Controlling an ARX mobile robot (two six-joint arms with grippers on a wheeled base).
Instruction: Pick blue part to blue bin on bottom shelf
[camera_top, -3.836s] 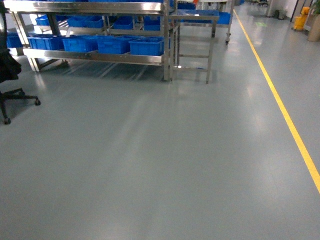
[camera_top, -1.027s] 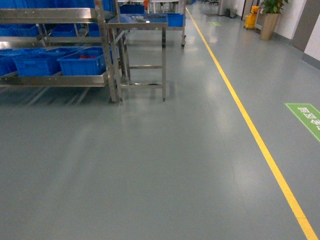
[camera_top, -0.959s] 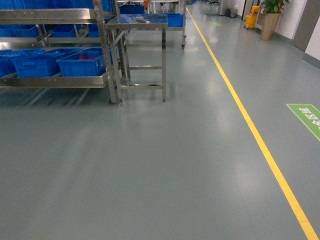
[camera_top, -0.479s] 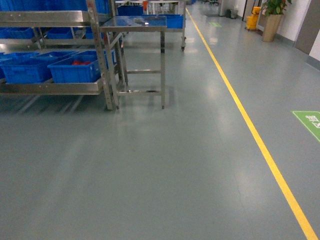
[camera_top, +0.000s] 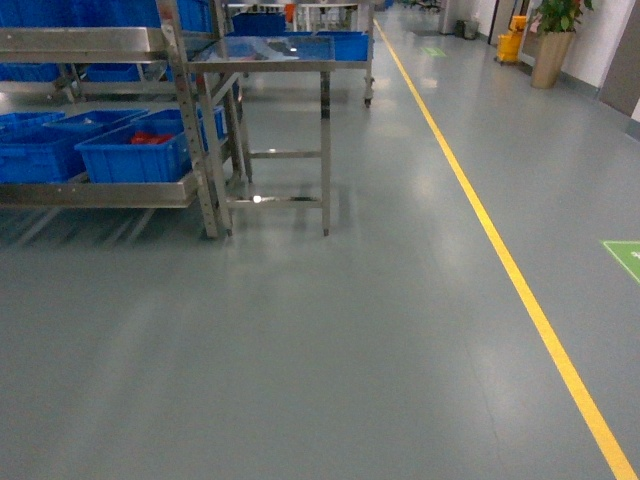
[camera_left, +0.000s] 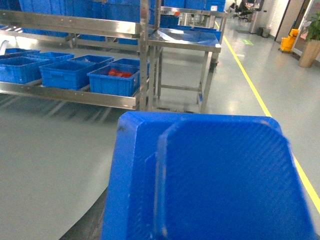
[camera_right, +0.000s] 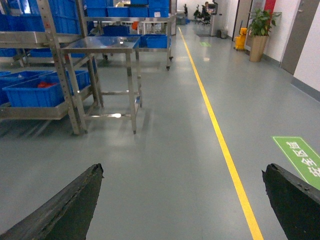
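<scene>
A large blue part (camera_left: 210, 180) fills the lower left wrist view, right at the camera. One dark finger (camera_left: 92, 225) of my left gripper shows beside its left edge, and the jaws are hidden behind the part, which they seem to hold. My right gripper (camera_right: 182, 172) is open over bare floor, with nothing between its fingers. The bottom shelf (camera_top: 100, 192) of the steel rack is at the left and carries several blue bins. The nearest blue bin (camera_top: 135, 155) holds red pieces. Neither gripper shows in the head view.
A steel table (camera_top: 270, 55) stands against the rack's right end. A yellow floor line (camera_top: 520, 290) runs down the right side, with a green floor mark (camera_top: 628, 255) beyond it. A potted plant (camera_top: 555, 40) stands far right. Grey floor lies between me and the rack.
In the head view the rack and steel table have slid left and down and grown larger. The green mark has shifted right.
</scene>
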